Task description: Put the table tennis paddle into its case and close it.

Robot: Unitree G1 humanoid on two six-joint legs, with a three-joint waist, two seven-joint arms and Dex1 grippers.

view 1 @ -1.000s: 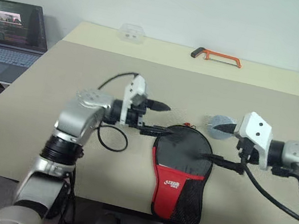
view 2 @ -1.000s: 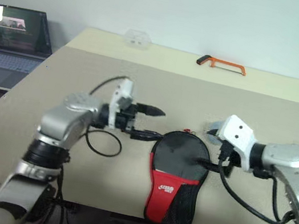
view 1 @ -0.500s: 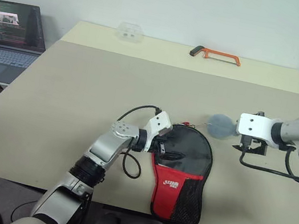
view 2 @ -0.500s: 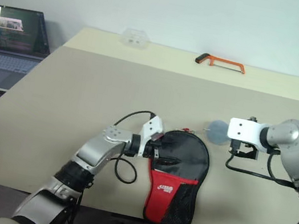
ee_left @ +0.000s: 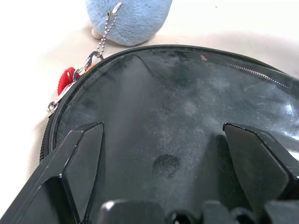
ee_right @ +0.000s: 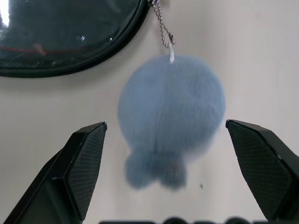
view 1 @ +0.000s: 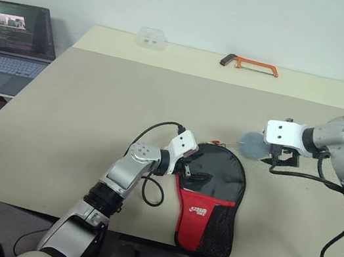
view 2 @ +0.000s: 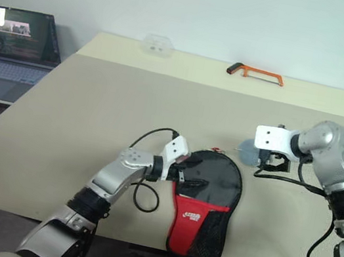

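Note:
The case [view 1: 209,198] lies flat near the table's front edge, its round dark grey end farthest from me and its red part with the black mesh pocket nearest. A grey-blue plush ball [view 1: 252,144] on a chain rests on the table just right of the round end. My left gripper [view 1: 192,172] is open, low over the left rim of the round end. In the left wrist view its fingers [ee_left: 79,158] spread over the glossy dark face. My right gripper [ee_right: 166,149] is open, pointing down at the plush ball [ee_right: 170,112] between its fingers. The paddle is hidden.
An orange-framed hacksaw [view 1: 250,64] and a small clear plastic box [view 1: 150,37] lie at the table's far edge. An open laptop [view 1: 11,40] stands on a lower surface to the left. The beige table [view 1: 96,102] stretches wide around the case.
My left gripper has sunk from above the table onto the case's left rim. My right gripper has moved away from me to the plush ball and tipped downward.

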